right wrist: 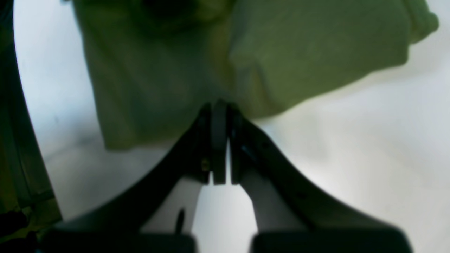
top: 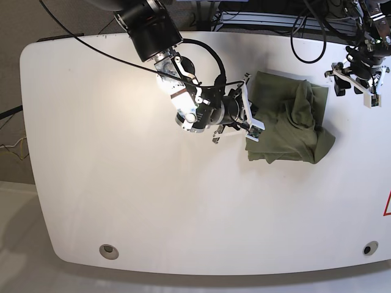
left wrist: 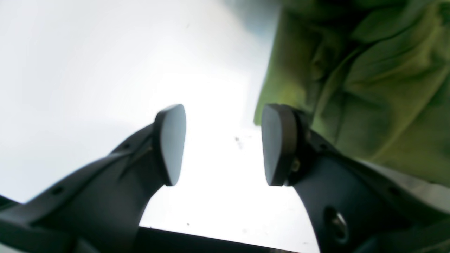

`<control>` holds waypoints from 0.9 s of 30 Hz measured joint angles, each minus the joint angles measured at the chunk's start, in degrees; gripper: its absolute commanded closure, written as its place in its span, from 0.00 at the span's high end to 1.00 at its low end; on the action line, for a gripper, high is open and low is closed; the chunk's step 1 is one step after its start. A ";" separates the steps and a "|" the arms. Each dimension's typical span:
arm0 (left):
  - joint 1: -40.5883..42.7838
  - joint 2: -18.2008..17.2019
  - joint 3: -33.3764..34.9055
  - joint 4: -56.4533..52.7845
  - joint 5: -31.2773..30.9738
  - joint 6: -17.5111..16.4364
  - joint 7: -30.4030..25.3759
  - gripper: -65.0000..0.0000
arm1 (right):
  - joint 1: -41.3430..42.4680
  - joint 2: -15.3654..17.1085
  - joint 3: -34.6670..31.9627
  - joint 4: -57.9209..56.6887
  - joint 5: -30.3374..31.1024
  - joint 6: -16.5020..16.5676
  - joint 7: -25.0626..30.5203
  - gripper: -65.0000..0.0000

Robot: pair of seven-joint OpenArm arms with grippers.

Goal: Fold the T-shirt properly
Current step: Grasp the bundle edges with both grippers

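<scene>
T-shirt crumpled, upper right of centre on white worktop. Right hand clenched at its left edge; left hand spread wide, empty, far right.

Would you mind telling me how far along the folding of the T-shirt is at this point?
Partly done: the T-shirt is gathered into a compact but rumpled bundle on the table. In hand: the right gripper is shut at its edge, apparently pinching fabric. The left gripper is open and empty beside the shirt. Left: flattening and squaring the folds.
</scene>
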 measured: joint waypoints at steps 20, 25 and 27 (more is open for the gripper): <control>-1.31 6.86 17.07 -0.98 21.31 -0.42 -7.67 0.50 | 2.64 -0.37 -2.03 -0.98 0.02 -4.50 1.97 0.01; -1.36 6.95 18.16 -0.98 21.33 -0.48 -7.72 0.50 | 2.62 -0.63 -2.25 -0.98 0.22 -4.50 2.12 0.01; -1.36 6.95 18.16 -1.01 21.33 -0.46 -7.72 0.50 | 2.64 -0.61 -2.21 -0.98 0.20 -4.52 2.14 0.01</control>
